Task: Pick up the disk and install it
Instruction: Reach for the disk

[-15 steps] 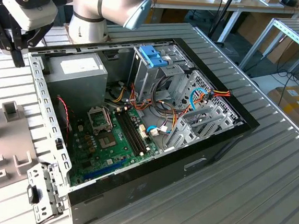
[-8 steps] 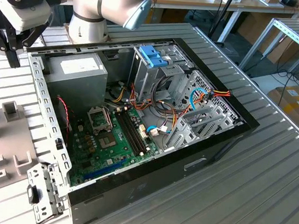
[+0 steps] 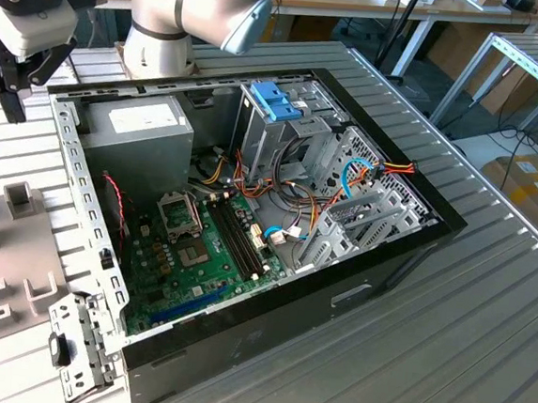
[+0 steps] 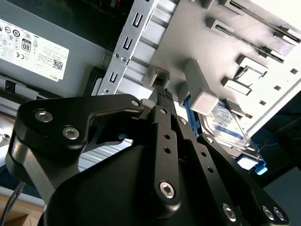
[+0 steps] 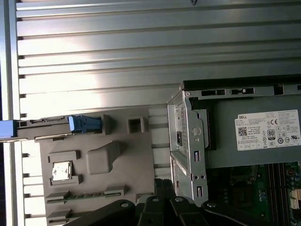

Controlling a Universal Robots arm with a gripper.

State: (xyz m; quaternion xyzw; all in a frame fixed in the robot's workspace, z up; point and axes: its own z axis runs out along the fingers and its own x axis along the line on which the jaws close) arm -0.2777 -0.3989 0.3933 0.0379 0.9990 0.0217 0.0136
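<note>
The disk (image 4: 226,126), dark with a white label and a blue band, stands on edge in a slot of the grey fixture tray (image 4: 197,42). In the first wrist view the disk (image 5: 44,123) appears edge-on with blue side rails, at the tray's border. My gripper (image 4: 162,92) hangs above the tray, a short way from the disk and not touching it. Its black fingers meet at the tips and hold nothing. In the exterior view the gripper (image 3: 5,94) is at the upper left, outside the corner of the open computer case (image 3: 267,329).
Inside the case are a grey power-supply box (image 3: 139,124), a motherboard (image 3: 199,252), a metal drive cage (image 3: 362,210) with cables, and a blue bay latch (image 3: 273,98). A loose metal bracket (image 3: 77,345) lies by the case's near corner. The arm's base (image 3: 160,41) stands behind the case.
</note>
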